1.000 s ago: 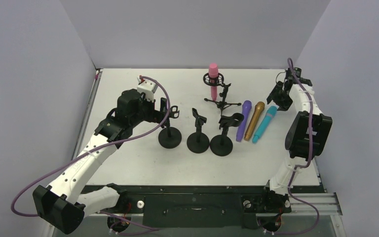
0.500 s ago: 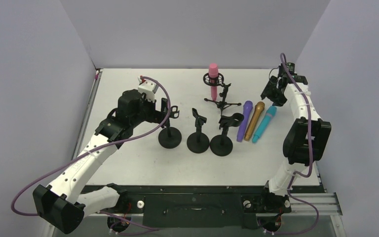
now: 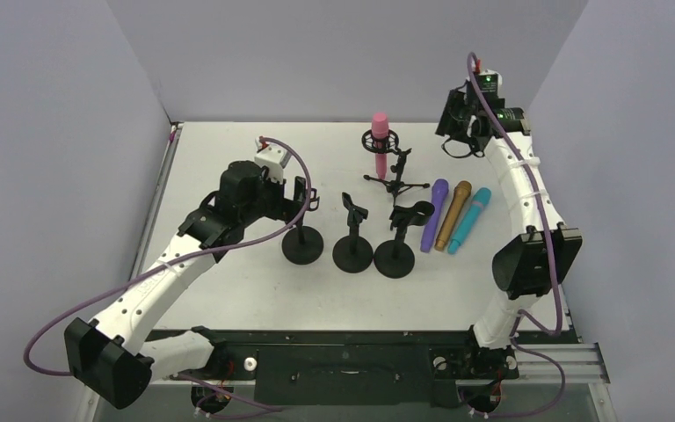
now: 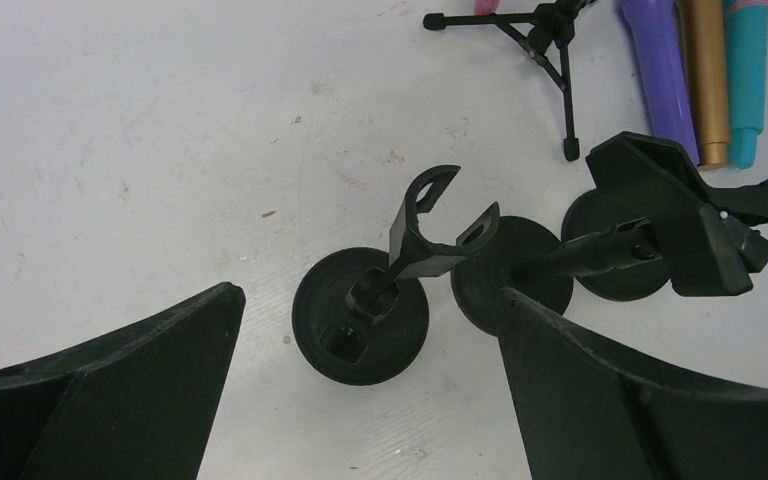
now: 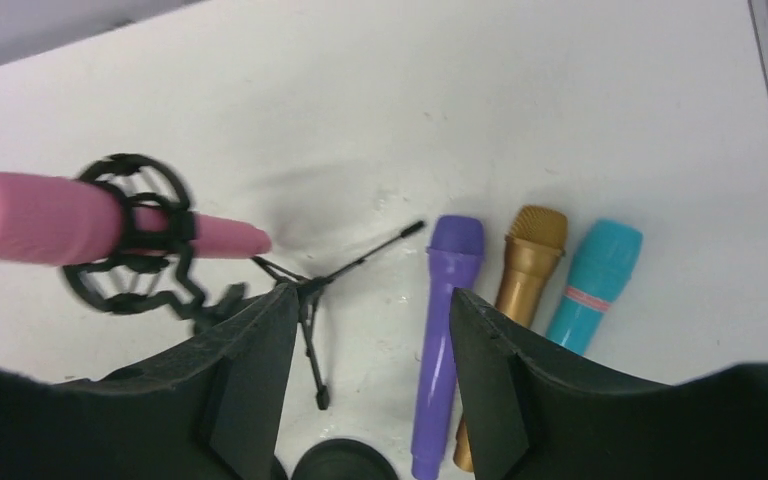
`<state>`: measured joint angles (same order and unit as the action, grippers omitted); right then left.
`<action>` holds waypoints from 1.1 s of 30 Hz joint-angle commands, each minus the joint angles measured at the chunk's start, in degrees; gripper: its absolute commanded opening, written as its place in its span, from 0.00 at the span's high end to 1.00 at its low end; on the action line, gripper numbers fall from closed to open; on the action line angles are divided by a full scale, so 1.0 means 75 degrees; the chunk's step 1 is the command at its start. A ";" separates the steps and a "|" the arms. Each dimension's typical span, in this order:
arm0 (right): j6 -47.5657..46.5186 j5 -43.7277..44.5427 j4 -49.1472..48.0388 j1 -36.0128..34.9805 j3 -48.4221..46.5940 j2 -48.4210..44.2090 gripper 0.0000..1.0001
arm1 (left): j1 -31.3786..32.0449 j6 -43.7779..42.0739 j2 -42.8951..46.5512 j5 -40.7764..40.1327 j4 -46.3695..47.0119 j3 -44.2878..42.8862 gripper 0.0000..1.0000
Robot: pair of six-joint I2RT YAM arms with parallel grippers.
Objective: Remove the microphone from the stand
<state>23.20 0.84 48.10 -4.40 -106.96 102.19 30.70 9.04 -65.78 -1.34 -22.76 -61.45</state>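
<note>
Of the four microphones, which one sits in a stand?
The pink microphone: it is held in the ring mount of the tripod stand, while the purple microphone, gold microphone and teal microphone lie flat on the table.

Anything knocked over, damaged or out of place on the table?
Nothing stands out. The pink microphone sits in the tripod stand, the three round-base stands are upright and empty, and the purple, gold and teal microphones lie side by side.
</note>
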 commanded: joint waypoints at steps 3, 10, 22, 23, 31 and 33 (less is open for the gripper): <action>-0.1106 0.0604 0.0035 -0.1115 -0.1642 0.0145 0.45 | 0.0022 0.0232 -0.0048 -0.0595 0.0277 -0.0446 0.04; -0.2070 -0.0005 -0.0067 -0.1554 -0.1586 0.0442 0.43 | 0.0000 0.0229 -0.0109 -0.1051 0.0080 -0.0883 0.04; -0.3238 -0.1355 0.0115 -0.1578 -0.1526 0.1225 0.40 | -0.0047 0.0201 -0.0947 -0.0931 -0.0163 -0.2139 0.04; -0.3266 -0.1457 0.0167 -0.1595 -0.1519 0.1314 0.40 | -0.0064 0.0184 -0.0998 -0.0933 -0.0187 -0.2276 0.04; -0.3473 -0.1626 0.0305 -0.1716 -0.1450 0.1671 0.40 | -0.0247 0.0153 -0.1599 -0.0765 -0.0248 -0.3130 0.04; -0.3491 -0.1838 0.0229 -0.1727 -0.1322 0.1696 0.41 | -0.0325 0.0205 -0.1791 -0.0695 -0.0240 -0.3322 0.04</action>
<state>-1.50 -9.80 51.05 -16.78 -117.14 115.46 29.26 10.26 -77.45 -7.77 -25.21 -81.80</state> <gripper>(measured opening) 0.598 0.964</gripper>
